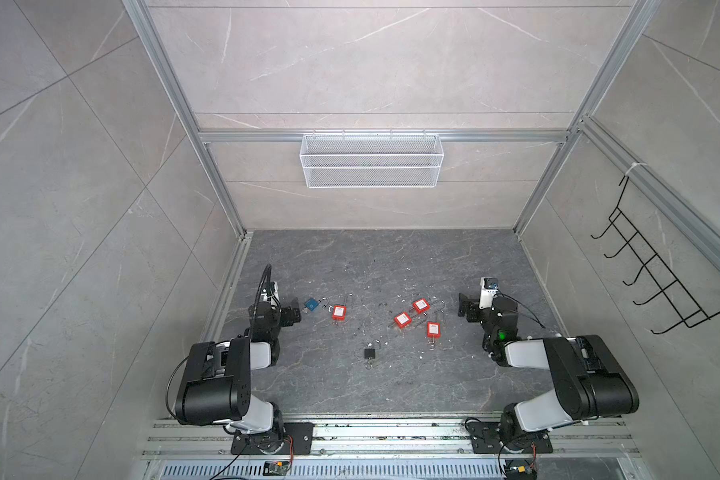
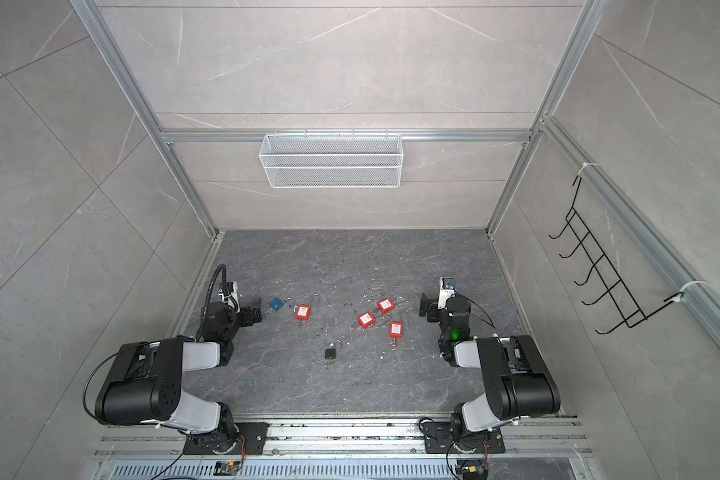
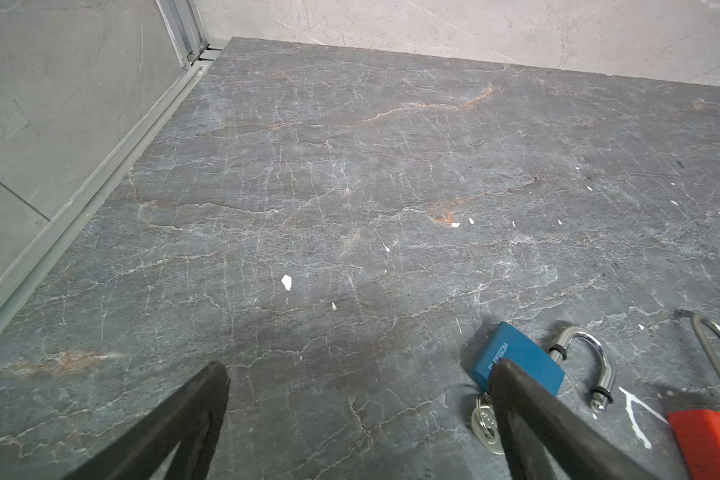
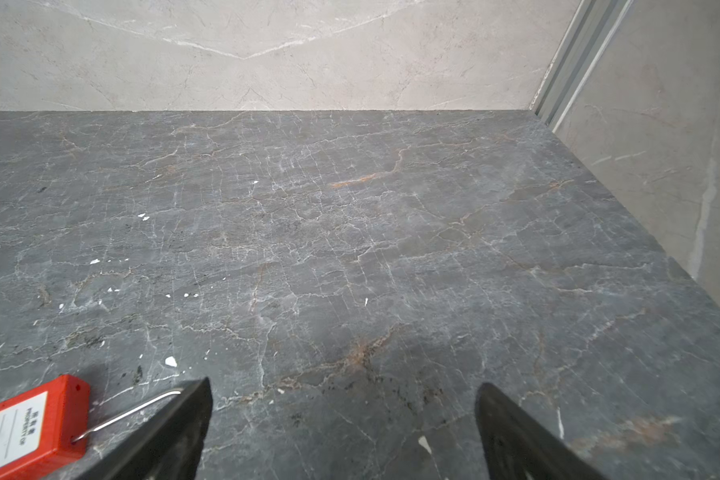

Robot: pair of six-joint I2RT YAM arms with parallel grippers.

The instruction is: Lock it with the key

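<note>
- Left fingers stand spread wide and hold nothing. In the wrist view one tip sits in front of the blue lock, so I cannot tell whether it touches.
- Just beside that tip lies the key on its ring, seemingly seated in the lock's base, the end turned toward these fingers.
- From there the lock's long axis runs away from the fingers: key nearest, body next, shackle farthest. One shackle leg is free of the body, so it looks unlocked.
- Past the shackle a red lock lies flat on the bench, near the blue one but apart from it.
- Right fingers are equally wide and empty over bare bench. A second red lock lies to one side, its thin shackle reaching up to one tip.
- Between the two arms, well apart from both pairs of fingers, a black lock lies with its own key ring.
- By my judgement the left arm is much nearer the blue lock. The coming move depends on pinning the body across its short side, leaving key and shackle free.
</note>
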